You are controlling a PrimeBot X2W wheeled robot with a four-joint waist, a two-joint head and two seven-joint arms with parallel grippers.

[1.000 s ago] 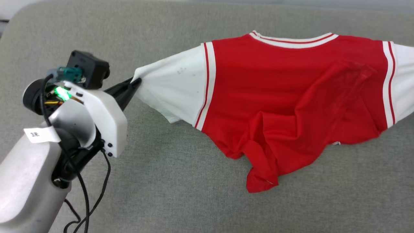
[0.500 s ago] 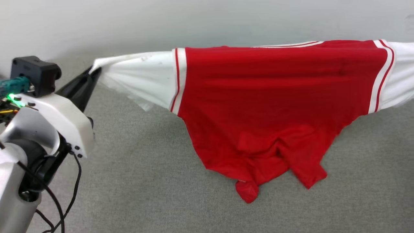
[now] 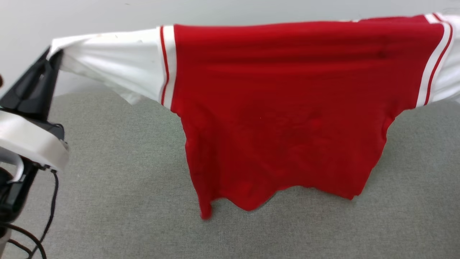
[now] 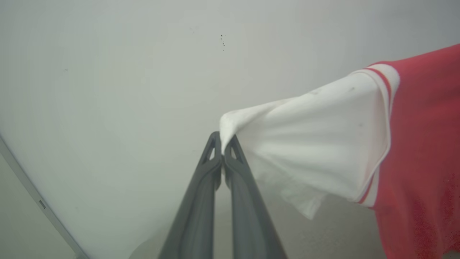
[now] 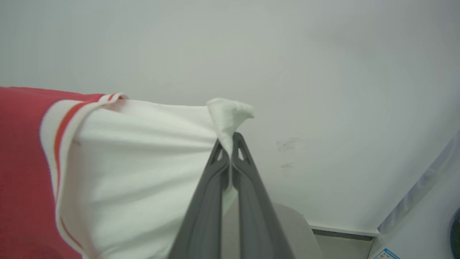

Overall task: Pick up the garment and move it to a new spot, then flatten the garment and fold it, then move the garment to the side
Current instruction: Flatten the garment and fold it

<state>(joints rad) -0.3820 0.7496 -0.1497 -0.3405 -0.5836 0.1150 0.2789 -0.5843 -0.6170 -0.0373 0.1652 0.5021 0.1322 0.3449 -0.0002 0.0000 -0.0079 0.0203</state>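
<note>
The garment (image 3: 280,108), a red shirt with white sleeves and red-white striped seams, hangs stretched wide above the grey surface, plain red side toward me, hem dangling just over the cloth. My left gripper (image 3: 54,59) is shut on the tip of the left white sleeve (image 4: 309,144); the left wrist view has its fingers (image 4: 237,162) pinching that tip at the left gripper (image 4: 222,142). In the right wrist view my right gripper (image 5: 227,144) is shut on the tip of the other white sleeve (image 5: 143,165), its fingertips (image 5: 215,158) pressed together.
A grey fabric-covered surface (image 3: 107,201) spreads below the shirt. A pale wall (image 3: 107,14) stands close behind it. Black cables (image 3: 50,201) hang from my left wrist at the lower left. A wall corner and baseboard (image 5: 345,230) lie past the surface's right end.
Both sleeves have gone up and apart, so the shirt has risen off the surface and now hangs taut and flat. The head view has tilted up toward the wall.
</note>
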